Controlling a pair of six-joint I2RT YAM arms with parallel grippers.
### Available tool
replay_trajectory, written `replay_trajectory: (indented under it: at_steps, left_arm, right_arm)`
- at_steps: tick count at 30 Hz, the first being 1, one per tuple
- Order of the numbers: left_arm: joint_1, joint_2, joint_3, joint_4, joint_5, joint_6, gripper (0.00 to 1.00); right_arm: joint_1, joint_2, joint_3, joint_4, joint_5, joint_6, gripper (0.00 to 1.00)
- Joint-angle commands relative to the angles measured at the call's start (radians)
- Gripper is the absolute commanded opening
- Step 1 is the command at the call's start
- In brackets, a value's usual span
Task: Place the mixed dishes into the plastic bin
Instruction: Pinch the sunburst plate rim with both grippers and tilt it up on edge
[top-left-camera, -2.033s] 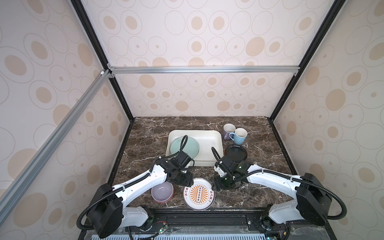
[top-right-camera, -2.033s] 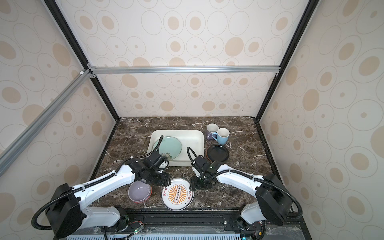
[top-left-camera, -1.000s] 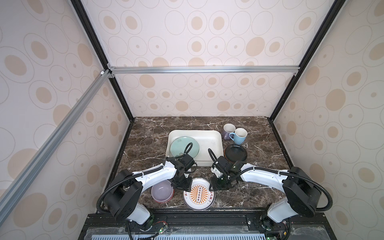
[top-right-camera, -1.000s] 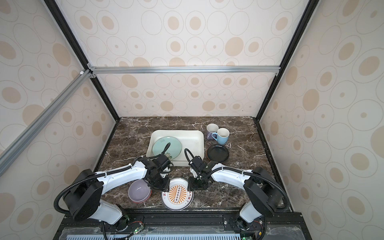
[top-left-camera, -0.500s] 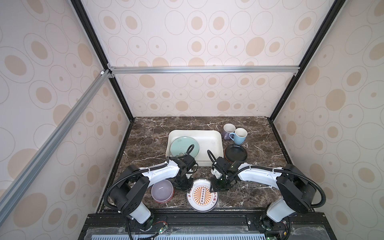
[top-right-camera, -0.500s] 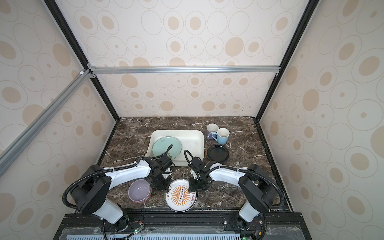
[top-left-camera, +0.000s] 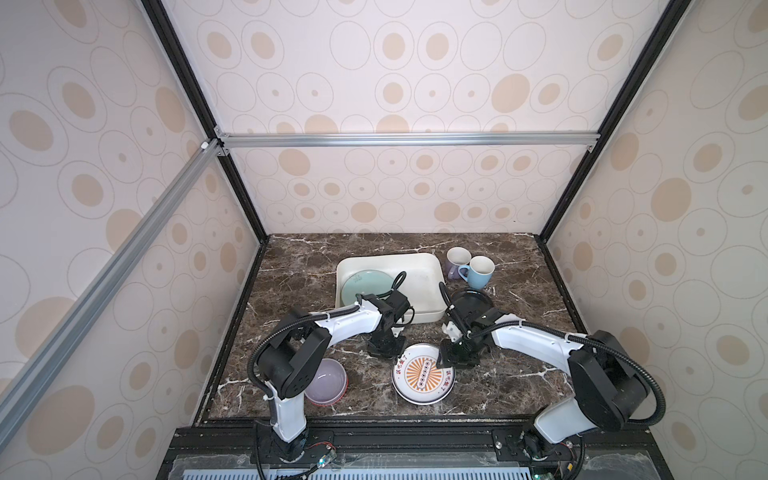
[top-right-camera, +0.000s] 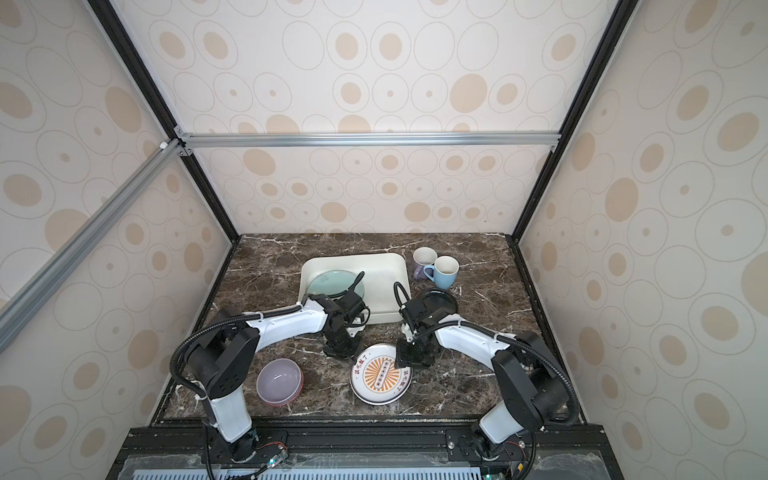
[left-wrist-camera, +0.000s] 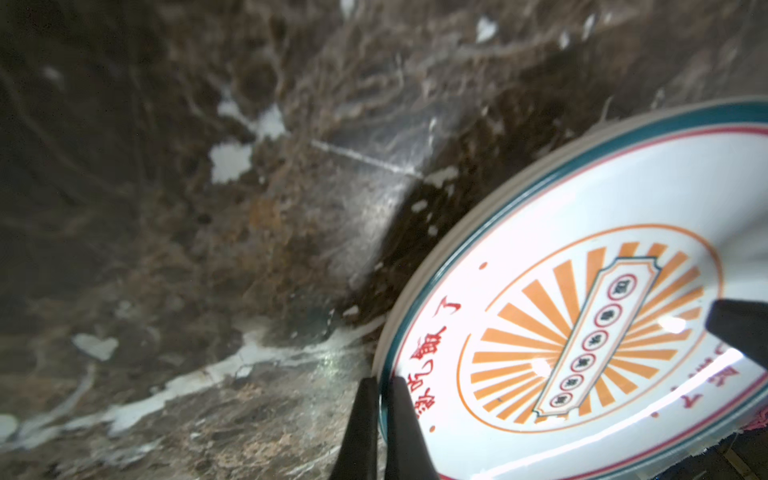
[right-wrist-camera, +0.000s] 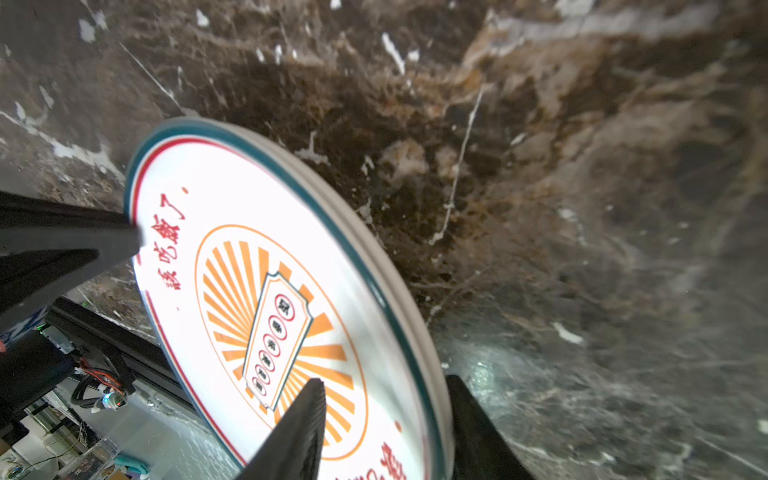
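The white plate with orange sunburst (top-left-camera: 424, 376) (top-right-camera: 380, 376) lies near the table's front. My left gripper (top-left-camera: 395, 355) (left-wrist-camera: 380, 380) is shut on its left rim, one finger above and one below. My right gripper (top-left-camera: 446, 361) (right-wrist-camera: 384, 379) is open and straddles the plate's (right-wrist-camera: 270, 291) right rim, one finger over the face and one outside the edge. The off-white plastic bin (top-left-camera: 386, 257) (top-right-camera: 353, 257) stands behind both grippers and holds the mint-green plate (top-left-camera: 365, 286) (top-right-camera: 332, 284).
A lavender bowl (top-left-camera: 326, 382) (top-right-camera: 279, 381) sits at the front left beside my left arm. A black plate (top-left-camera: 471, 297) (top-right-camera: 436, 299) lies right of the bin. Behind it stand a blue mug (top-left-camera: 480, 272) and a lavender mug (top-left-camera: 457, 259).
My left gripper has closed on the sunburst plate's rim. The plate has shifted a little to the right. My right gripper stays around the opposite rim.
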Motion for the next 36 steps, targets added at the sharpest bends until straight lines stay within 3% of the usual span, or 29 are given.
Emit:
replay_trajectory:
  at_steps: [1, 9, 20, 27, 36]
  left_arm:
    - [0.013, 0.026, 0.05, 0.007, -0.065, 0.022, 0.02]
    - [0.029, -0.016, 0.063, -0.02, -0.061, 0.021, 0.08]
    - [0.024, -0.167, -0.071, -0.073, -0.046, 0.019, 0.06]
    - [-0.009, -0.226, -0.166, -0.006, -0.02, -0.025, 0.05]
    - [-0.048, -0.212, -0.171, 0.077, -0.001, -0.055, 0.03]
  right_arm:
    - [-0.014, -0.023, 0.026, -0.054, 0.002, -0.047, 0.52]
    - [-0.052, -0.036, 0.021, -0.083, 0.01, -0.075, 0.57]
    - [-0.054, -0.086, -0.04, -0.082, 0.017, -0.059, 0.56]
    - [-0.056, -0.128, -0.068, -0.078, 0.02, -0.042, 0.56]
    - [-0.054, -0.185, -0.098, -0.087, 0.022, -0.027, 0.58]
